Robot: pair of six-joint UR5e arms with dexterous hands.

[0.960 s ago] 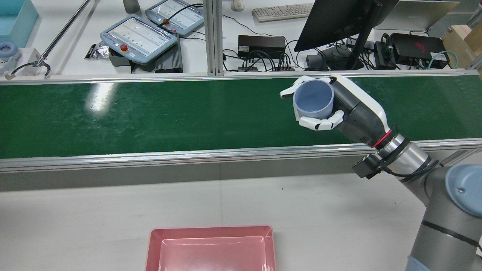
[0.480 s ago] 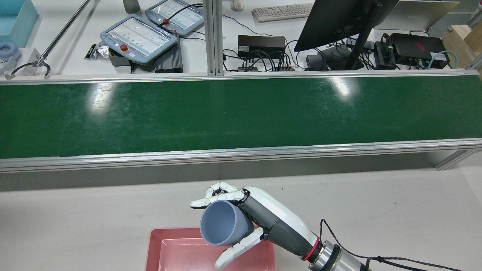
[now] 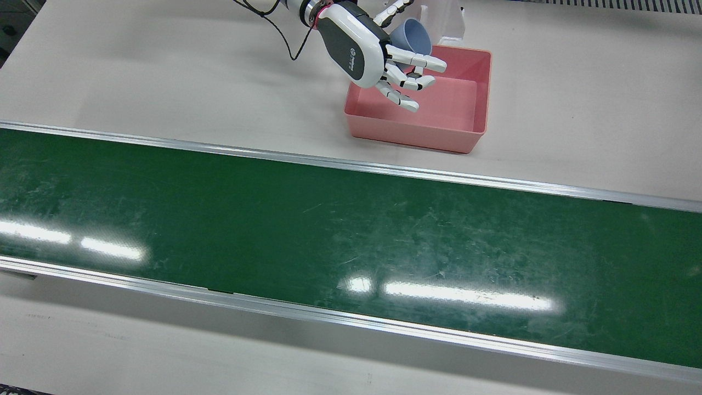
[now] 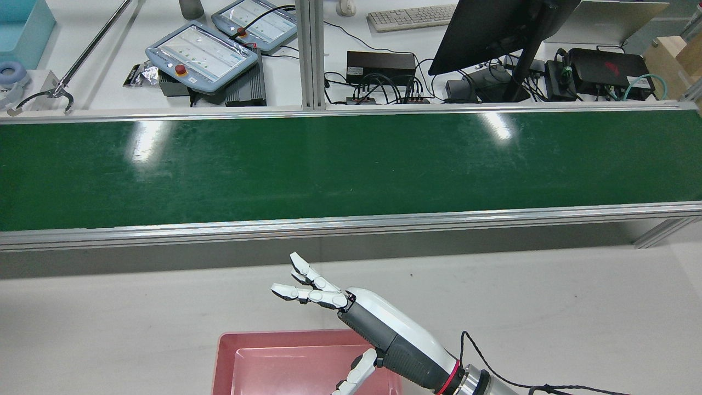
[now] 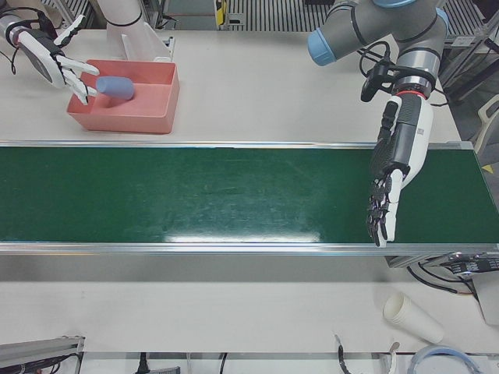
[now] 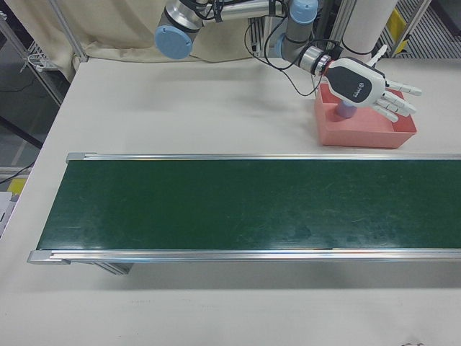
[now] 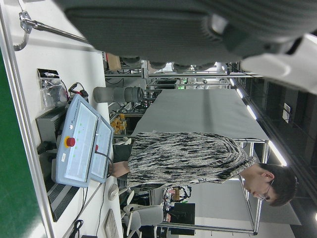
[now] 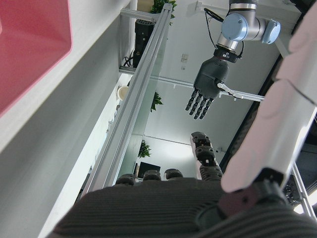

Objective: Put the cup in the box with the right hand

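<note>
Left-front view showed the left hand nearest, fingers straight and empty over the belt, well apart from the work. Beyond it, on the desk, the cup lay on its side inside the box. The right hand hovered over the box's edge, fingers spread and released. A good finish would be lifting straight up, clear of the rim, so no finger caught the cup.

The green belt was viewed almost straight down from the front and from high behind; the pink box was shared by both views.
</note>
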